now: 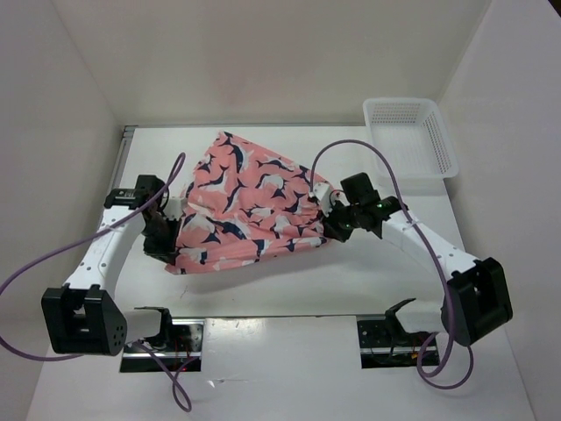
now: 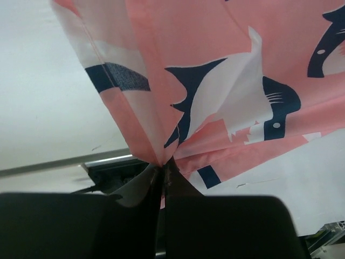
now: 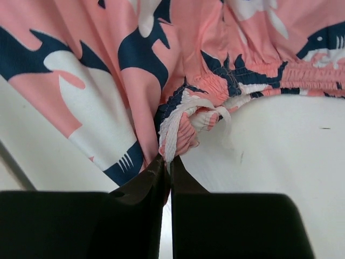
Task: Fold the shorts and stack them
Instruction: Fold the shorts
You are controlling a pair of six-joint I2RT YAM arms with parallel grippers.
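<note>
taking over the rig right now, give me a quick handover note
Left gripper: shut on an edge of the shorts.
Right gripper: shut on the elastic waistband, beside the white drawstring.
Shorts: spread between both grippers over the middle of the table. The white mesh basket sits at the far right corner, apart from them.
Done: both ends gripped.
Left: no fold visible yet, so fold, then stack.

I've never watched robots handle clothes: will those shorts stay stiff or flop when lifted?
Probably floppy: the shorts drape and crease between the left gripper and right gripper. Likely light, since fingertip pinches hold them.
</note>
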